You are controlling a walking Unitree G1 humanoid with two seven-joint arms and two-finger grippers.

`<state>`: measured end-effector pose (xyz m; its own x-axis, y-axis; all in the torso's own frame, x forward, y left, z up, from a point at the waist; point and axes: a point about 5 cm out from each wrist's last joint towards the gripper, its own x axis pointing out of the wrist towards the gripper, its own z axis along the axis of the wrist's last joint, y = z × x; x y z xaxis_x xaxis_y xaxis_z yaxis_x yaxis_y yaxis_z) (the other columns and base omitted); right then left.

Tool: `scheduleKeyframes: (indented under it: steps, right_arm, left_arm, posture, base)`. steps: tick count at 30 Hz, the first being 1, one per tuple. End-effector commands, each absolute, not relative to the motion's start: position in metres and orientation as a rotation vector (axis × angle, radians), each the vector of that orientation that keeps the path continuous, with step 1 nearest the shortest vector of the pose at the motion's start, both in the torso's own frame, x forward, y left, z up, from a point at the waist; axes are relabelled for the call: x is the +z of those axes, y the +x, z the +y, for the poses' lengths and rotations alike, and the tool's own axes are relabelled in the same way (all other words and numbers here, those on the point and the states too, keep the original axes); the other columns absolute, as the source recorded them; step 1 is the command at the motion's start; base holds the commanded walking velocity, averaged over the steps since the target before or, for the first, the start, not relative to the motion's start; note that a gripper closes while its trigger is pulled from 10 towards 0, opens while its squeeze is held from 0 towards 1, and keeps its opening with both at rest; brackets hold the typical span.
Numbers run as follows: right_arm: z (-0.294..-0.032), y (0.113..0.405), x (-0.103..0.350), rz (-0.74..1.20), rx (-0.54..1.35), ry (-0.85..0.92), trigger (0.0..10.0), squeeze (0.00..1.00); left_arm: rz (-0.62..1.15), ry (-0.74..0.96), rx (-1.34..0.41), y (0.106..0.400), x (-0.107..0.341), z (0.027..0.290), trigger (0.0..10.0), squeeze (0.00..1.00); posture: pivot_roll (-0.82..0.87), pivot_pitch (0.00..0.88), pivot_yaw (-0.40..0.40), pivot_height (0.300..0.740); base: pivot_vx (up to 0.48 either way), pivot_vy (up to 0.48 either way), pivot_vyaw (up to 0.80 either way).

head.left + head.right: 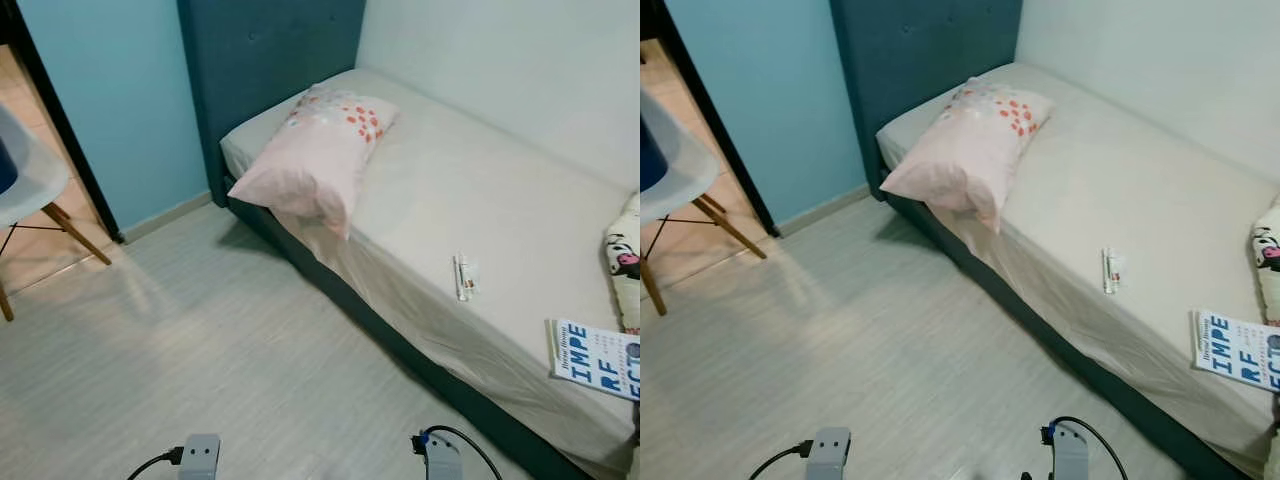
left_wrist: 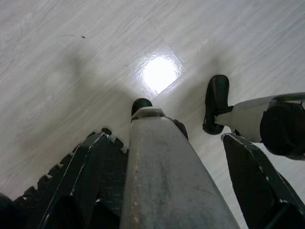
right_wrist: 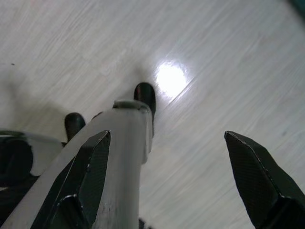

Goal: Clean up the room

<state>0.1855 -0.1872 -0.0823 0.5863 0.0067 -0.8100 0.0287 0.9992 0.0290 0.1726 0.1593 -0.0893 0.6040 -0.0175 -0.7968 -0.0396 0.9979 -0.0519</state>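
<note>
At the frame's right edge, a book (image 1: 598,359) lies cut off on the bed (image 1: 470,180)

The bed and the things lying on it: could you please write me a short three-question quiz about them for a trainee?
1. True or false: the pink pillow hangs partly over the floor-side edge of the bed.
2. Which item lies between the pillow and the book on the sheet? A) a mug B) a small white tube-like item C) a shoe
3. Fill in: both grippers, left gripper and right gripper, hang low over the pale ______ floor, fingers apart.

Key: 1 true; 2 B; 3 wood-look.
</note>
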Motion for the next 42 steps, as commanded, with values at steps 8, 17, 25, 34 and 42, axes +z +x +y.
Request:
scheduleKeyframes:
  steps: [8, 17, 25, 34, 42]
  right_arm:
    - [-0.205, 0.206, -0.068, 0.829, -0.078, 0.01, 10.0, 0.0]
    - [-0.193, 0.224, -0.059, 0.769, -0.067, 0.169, 10.0, 0.0]
    - [-0.185, 0.228, -0.058, 0.771, -0.048, 0.181, 10.0, 0.0]
    - [-0.181, 0.239, -0.051, 0.738, 0.007, 0.148, 10.0, 0.0]
    - [-0.175, 0.25, -0.041, 0.68, 0.156, -0.021, 10.0, 0.0]
  left_arm:
    - [0.816, -0.064, 0.083, 0.193, -0.077, 0.176, 10.0, 0.0]
    - [0.678, 0.004, 0.128, 0.229, -0.052, 0.197, 10.0, 0.0]
    - [0.572, 0.108, 0.174, 0.254, -0.03, 0.21, 10.0, 0.0]
    - [0.608, 0.033, 0.164, 0.251, -0.036, 0.201, 10.0, 0.0]
    - [0.646, -0.002, 0.195, 0.235, -0.047, 0.203, 10.0, 0.0]
  posture:
    - [-0.06, 0.106, -0.104, 0.74]
    - [-0.04, 0.023, -0.077, 0.74]
    - [-0.02, 0.0, -0.068, 0.74]
    - [-0.03, 0.0, -0.069, 0.74]
    - [-0.03, 0.0, -0.072, 0.74]
  base:
    - [0.0, 0.0, 0.0]
    - [0.0, 0.0, 0.0]
    - [0.0, 0.0, -0.5]
    - [0.0, 0.0, -0.44]
    - [0.0, 0.0, 0.0]
